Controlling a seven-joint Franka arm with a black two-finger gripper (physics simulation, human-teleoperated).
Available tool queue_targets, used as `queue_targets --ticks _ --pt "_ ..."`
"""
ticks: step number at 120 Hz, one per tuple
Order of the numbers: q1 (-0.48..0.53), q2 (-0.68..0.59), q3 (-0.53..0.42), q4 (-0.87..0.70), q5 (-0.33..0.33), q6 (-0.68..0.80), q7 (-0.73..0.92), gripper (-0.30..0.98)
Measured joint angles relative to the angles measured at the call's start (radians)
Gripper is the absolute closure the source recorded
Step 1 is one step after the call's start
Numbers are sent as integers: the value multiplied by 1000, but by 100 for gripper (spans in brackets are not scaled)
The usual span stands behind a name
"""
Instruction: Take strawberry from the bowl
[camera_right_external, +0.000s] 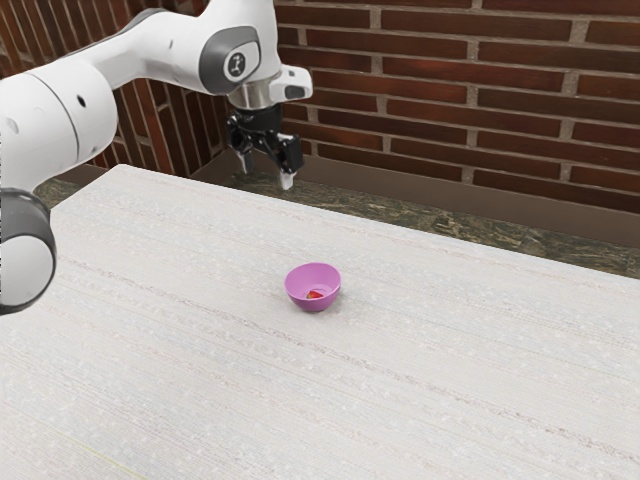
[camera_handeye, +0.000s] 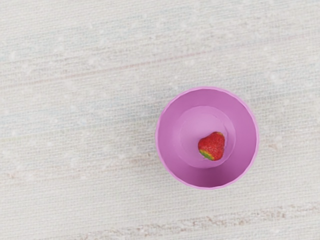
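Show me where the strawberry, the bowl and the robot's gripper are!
Strawberry (camera_handeye: 212, 145): wrist view, on its red side.
Bowl (camera_handeye: 166, 141): wrist view, on its inner wall.
Gripper (camera_right_external: 266, 174): exterior view, midway between its fingertips.

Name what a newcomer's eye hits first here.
First, the pink bowl standing alone on the pale table, with the bright red strawberry at its bottom. Next, the white arm coming in from the exterior view's upper left, its black hand open and empty above the table. Behind it all, the dark red brick wall.
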Motion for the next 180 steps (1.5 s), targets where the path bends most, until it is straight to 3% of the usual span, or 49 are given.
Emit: queue_targets --ticks 24,80,120,180 --pt "-31 -26 2 -139 -5 31 -18 0" --pt "-25 161 -50 -79 -4 195 -33 0" --pt "-5 215 -58 -111 -5 240 -14 35" --pt "10 306 -75 -95 -3 321 26 43"
